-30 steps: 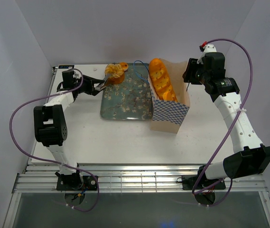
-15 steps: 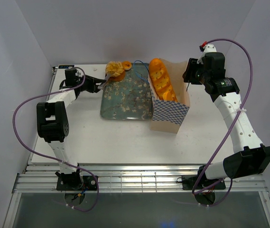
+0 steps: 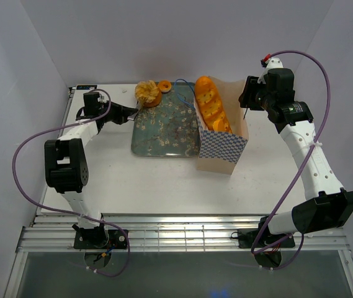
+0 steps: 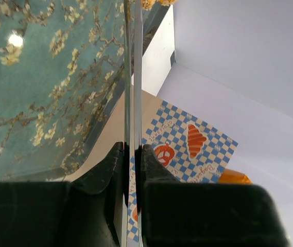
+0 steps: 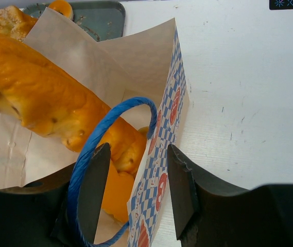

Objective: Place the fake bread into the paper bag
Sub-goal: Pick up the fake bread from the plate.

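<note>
Boxed in by plain, pale lilac-grey walls: back wall (image 3: pixel 176 37), left wall (image 3: pixel 8 124), right wall (image 3: pixel 350 93). Floored by a white table (image 3: pixel 164 186), faintly scuffed and speckled up close. Edged on the near side with ribbed metal rails (image 3: pixel 182 234), then a dark glossy strip (image 3: pixel 182 273) below. Lit softly and evenly.

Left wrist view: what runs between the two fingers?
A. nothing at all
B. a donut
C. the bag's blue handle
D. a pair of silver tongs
D: a pair of thin silver tongs passes straight between the left fingers, which stand close against it on either side.
</note>
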